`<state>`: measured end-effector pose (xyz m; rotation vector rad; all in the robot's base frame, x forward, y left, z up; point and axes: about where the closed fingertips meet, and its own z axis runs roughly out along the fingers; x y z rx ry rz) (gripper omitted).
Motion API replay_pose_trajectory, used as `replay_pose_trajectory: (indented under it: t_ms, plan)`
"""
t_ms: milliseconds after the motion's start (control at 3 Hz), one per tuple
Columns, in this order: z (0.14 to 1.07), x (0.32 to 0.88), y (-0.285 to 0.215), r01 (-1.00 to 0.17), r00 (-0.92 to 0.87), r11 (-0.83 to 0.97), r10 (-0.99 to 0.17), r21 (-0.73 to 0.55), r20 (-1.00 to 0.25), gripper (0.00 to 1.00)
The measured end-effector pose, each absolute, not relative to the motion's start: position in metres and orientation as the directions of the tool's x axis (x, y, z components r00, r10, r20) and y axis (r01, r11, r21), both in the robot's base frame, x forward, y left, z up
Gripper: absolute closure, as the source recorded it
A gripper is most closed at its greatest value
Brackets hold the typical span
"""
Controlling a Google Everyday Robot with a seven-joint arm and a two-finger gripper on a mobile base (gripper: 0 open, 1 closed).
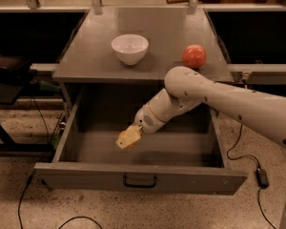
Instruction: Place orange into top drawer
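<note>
1. Gripper (128, 138) ends the big white arm (229, 101), which enters from 3 o'clock and slants down toward 7 o'clock. It hangs inside the open drawer, left of the drawer's middle and just above its floor. Its pale fingers are pinched around the orange.
2. Grey cabinet (152, 37): its flat top fills the upper middle of the view, at 12 o'clock from the gripper.
3. Top drawer (190, 178): pulled fully out toward 6 o'clock, with its wide, shallow tray open to view. The front panel runs along the bottom of the scene.
4. White bowl (129, 48): upright on the cabinet top, at 12 o'clock from the gripper and well apart from it.
5. Reddish round fruit (194, 56): on the cabinet top at 3 o'clock from the bowl, apart from it and just above the arm's elbow.
6. Orange (132, 146): held in the gripper inside the drawer. Only slivers of its colour show at the fingers' edges, at 11 and 5 o'clock from the gripper's middle. I cannot tell whether it touches the drawer floor.
7. Dark pull handle (140, 181): centred on the front panel, at 6 o'clock from the orange.
</note>
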<state>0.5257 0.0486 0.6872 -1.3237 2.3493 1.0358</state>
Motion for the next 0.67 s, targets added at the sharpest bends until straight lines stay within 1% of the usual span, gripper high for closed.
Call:
replay_pose_trajectory:
  t_ms: [333,667]
  plan:
    - [0.666,0.528,0.057,-0.782,-0.603,0.351,-0.634,0.516,-0.483,0.82]
    - [0.653,0.528,0.057,-0.738,-0.653,0.384,-0.615,0.555,-0.442,0.58]
